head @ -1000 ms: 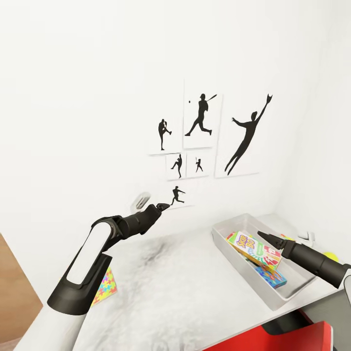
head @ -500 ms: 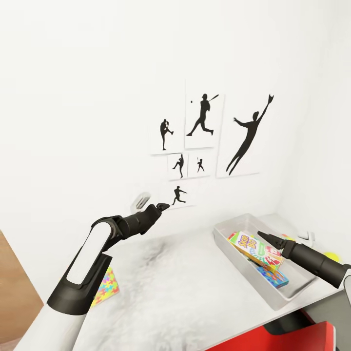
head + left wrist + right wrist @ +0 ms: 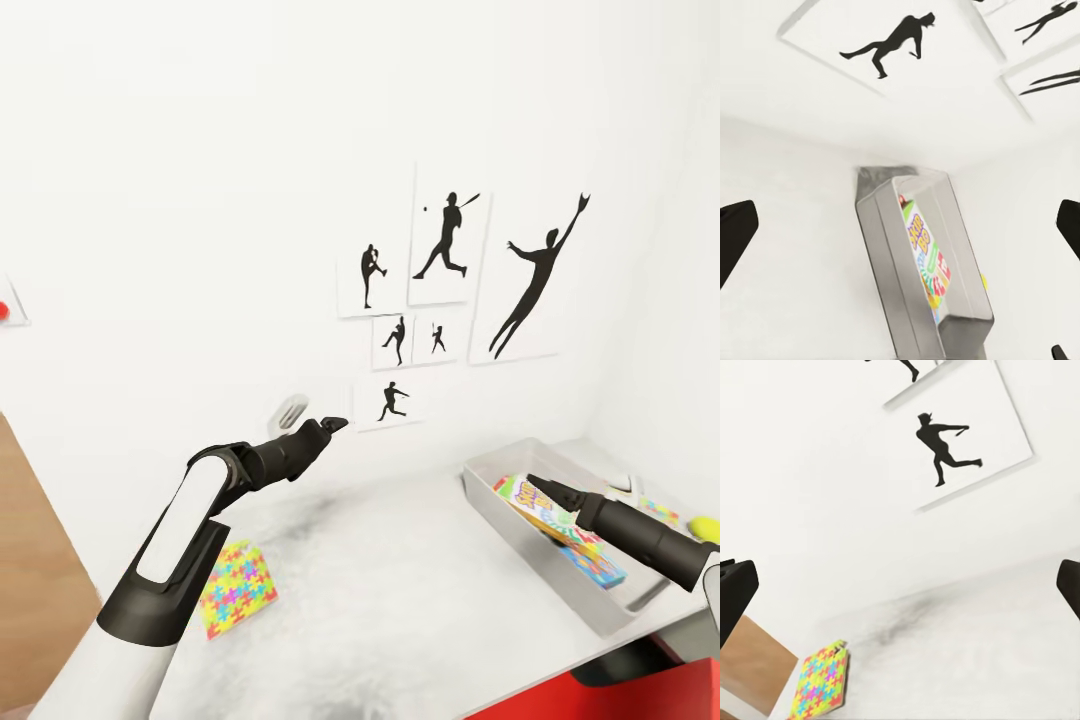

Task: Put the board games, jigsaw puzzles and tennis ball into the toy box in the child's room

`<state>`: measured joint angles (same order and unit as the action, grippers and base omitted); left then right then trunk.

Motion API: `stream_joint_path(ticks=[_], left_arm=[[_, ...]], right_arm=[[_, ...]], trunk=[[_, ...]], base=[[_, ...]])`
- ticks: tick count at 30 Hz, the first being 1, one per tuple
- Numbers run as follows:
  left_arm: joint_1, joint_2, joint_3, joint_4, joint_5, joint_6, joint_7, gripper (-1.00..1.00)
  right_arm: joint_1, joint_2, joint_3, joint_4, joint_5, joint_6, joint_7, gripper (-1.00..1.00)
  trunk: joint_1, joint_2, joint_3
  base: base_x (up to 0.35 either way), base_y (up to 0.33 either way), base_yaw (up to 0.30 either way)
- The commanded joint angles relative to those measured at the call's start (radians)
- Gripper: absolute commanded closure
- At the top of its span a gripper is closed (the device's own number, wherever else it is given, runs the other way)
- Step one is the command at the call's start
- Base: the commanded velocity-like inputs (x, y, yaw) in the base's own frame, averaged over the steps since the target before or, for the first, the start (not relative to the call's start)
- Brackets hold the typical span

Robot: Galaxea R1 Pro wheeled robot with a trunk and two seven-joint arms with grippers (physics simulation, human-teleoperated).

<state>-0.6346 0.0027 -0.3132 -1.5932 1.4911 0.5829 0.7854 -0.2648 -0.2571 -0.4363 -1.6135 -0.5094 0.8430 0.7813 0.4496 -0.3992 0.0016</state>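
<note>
My left end effector hangs above the pale table at centre-left of the head view, its fingers spread wide and holding nothing. My right end effector points from the lower right toward the wall, fingers likewise apart at the edges of its wrist view and empty.

The grey toy box sits at the right of the table with two board games inside: a yellow-green one leaning over a light blue one. One jigsaw puzzle lies flat near the table's lower-left edge; another shows beyond the box at far right, with the tennis ball just beside it. Black sports silhouette pictures hang on the white wall.
</note>
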Motion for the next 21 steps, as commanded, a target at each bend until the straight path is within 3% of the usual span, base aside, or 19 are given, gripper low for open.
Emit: stream_joint_path(ticks=[1, 21], left_arm=[[0.000, 0.000, 0.000, -0.001, 0.008, 0.000, 0.008, -1.00], [-0.003, 0.000, -0.006, -0.001, 0.008, 0.000, 0.008, -1.00]], right_arm=[[-0.001, 0.000, -0.001, 0.000, -0.001, 0.005, 0.003, -1.00], [-0.003, 0.006, 0.005, 0.000, 0.002, 0.004, -0.020, -1.00]], trunk=[[0.000, -0.001, 0.000], [0.000, -0.001, 0.000]], base=[[0.000, 0.256, 0.000], [0.000, 0.267, 0.000]])
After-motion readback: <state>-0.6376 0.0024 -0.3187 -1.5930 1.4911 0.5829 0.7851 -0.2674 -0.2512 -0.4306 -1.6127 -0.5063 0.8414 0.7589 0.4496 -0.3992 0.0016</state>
